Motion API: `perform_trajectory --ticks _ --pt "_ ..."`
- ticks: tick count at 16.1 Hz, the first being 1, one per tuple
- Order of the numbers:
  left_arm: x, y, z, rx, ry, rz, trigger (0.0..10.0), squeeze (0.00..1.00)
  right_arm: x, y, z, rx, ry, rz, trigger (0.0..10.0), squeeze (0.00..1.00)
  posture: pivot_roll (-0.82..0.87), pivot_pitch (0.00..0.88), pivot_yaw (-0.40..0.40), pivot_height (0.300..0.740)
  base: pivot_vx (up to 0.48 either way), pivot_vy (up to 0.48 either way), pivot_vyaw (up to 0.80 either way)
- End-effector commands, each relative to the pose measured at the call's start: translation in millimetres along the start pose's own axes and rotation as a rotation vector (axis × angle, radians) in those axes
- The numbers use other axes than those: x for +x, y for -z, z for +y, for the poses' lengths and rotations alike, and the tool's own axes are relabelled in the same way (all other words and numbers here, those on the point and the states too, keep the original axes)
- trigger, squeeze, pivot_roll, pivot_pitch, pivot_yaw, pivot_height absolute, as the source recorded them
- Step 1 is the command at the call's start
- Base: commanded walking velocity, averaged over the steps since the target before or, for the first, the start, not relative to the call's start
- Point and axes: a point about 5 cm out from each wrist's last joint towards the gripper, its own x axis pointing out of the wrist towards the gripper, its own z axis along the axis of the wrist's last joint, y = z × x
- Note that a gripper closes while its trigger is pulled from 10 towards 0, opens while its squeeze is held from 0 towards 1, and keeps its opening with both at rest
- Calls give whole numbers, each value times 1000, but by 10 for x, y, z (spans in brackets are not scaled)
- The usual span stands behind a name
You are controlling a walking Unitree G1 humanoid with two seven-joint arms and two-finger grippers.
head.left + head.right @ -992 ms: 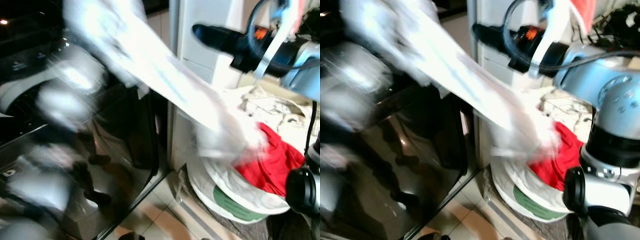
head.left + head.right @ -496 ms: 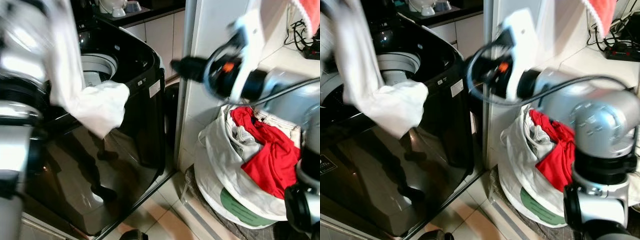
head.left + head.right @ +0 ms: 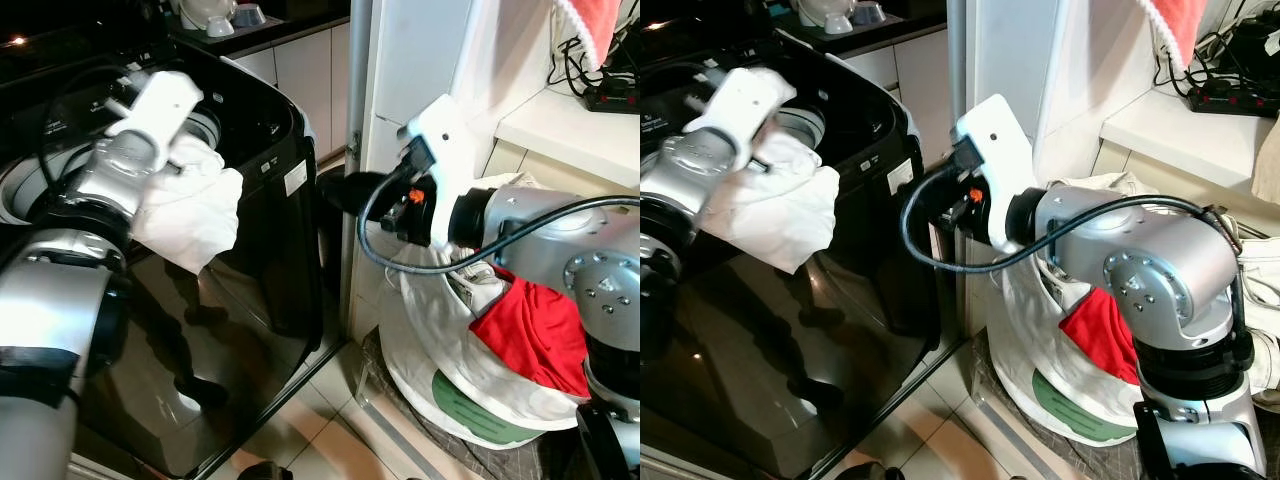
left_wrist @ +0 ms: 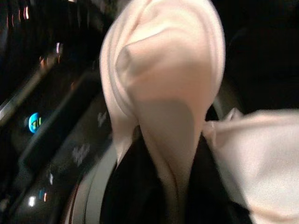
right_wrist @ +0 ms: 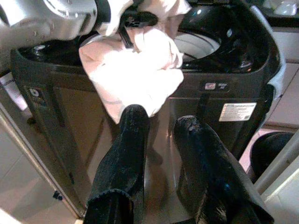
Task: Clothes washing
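Nearest on the right sits the white laundry bag [image 3: 470, 385] on the floor, a red garment [image 3: 530, 335] and pale clothes heaped in its mouth; the right arm reaches across above it, and the right gripper [image 5: 161, 128] hangs with its two black fingers apart and nothing between them, pointing at the front of the washing machine [image 3: 230, 330]; the machine stands to the left, top-loading, lid up, its drum opening [image 5: 201, 44] farther back; the left gripper [image 5: 133, 23] holds a white garment [image 3: 190, 205] clamped between its fingers, up at the near rim of the machine; most of the cloth droops down the glossy front panel rather than over the opening.

The risk, as I judge it, lies in that overhang; if the fingers part here, the weight of the drooping part could drag the whole piece down the front to the floor; a fold could also catch on the rim.

The garment hangs below and just beside the left gripper, left of and farther than the empty right gripper, near side of the drum and not yet inside it
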Motion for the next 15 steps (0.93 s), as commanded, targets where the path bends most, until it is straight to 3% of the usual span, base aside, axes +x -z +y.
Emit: perform_trajectory --ticks 1,8,15 --pt "-17 39 114 -17 10 54 10000 1000 -4 8 57 -29 -25 14 10000 0 -90 0 87 740 0 0 0" --pt "-61 -83 337 -70 30 54 10000 1000 71 22 -31 -16 16 24 10000 0 -68 0 69 740 0 0 0" --pt "-72 -113 401 -60 2 46 10000 1000 67 3 -109 -8 67 12 10000 0 -71 0 74 740 0 0 0"
